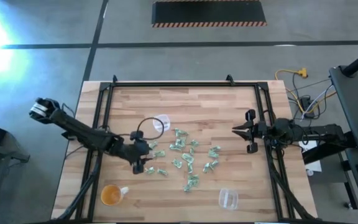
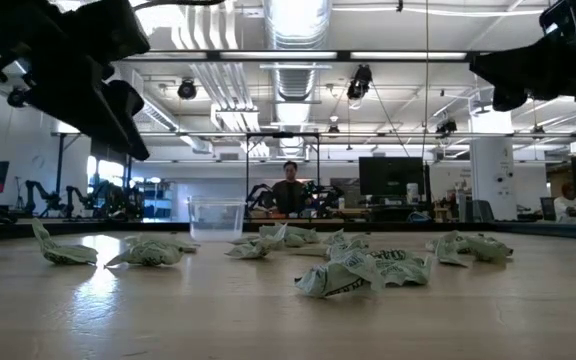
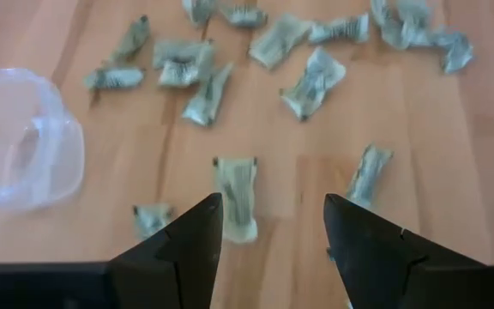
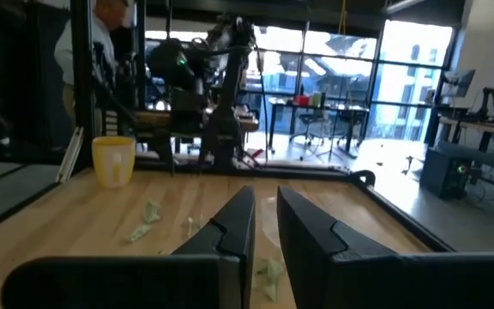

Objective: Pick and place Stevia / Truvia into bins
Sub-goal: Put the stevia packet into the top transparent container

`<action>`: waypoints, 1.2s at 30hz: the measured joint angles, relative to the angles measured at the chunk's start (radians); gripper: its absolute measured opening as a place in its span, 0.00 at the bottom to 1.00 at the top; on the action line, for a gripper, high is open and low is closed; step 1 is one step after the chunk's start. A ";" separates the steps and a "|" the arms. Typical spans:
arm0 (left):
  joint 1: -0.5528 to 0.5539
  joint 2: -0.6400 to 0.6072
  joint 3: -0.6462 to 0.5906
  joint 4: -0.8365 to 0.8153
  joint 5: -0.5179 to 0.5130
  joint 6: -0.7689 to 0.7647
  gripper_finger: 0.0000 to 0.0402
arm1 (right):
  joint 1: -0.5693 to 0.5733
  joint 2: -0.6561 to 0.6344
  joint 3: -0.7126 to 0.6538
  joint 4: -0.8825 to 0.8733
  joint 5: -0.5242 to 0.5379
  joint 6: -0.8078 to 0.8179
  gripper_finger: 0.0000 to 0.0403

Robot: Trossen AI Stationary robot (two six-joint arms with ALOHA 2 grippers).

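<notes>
Tabletop [image 1: 229, 112] carries left claw [image 1: 143, 157] (fingers spread) over packets [image 1: 185, 155].

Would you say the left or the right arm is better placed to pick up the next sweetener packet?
Probably the left. The left gripper hangs open over the packets, one packet just ahead of its fingers, a clear bin nearby. The right gripper waits near the table's right edge.

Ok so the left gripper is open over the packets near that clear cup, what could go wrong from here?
The left gripper is open above a packet, with another packet near its other finger; closing could pinch both or push one away. The packets look crumpled and lie flat on the table, so the fingers may slide over them. The clear cup stands close and looks light; the arm could knock it. The right gripper waits at the table's right edge.
</notes>
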 joint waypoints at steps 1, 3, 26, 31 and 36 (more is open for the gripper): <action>-0.016 0.017 0.011 0.003 -0.014 -0.012 0.47 | 0.000 0.000 0.000 -0.002 0.000 0.000 0.11; -0.044 0.054 0.035 0.006 -0.031 -0.036 0.47 | 0.000 0.000 0.000 0.001 0.000 0.000 0.11; -0.095 0.356 0.250 -0.231 0.135 -0.210 0.47 | 0.000 0.001 0.000 -0.021 -0.046 -0.037 0.29; -0.099 0.366 0.237 -0.231 0.159 -0.249 0.47 | 0.000 0.001 0.000 -0.021 -0.049 -0.033 0.28; -0.101 0.365 0.238 -0.230 0.163 -0.250 0.47 | 0.000 0.001 0.000 -0.022 -0.049 -0.027 0.26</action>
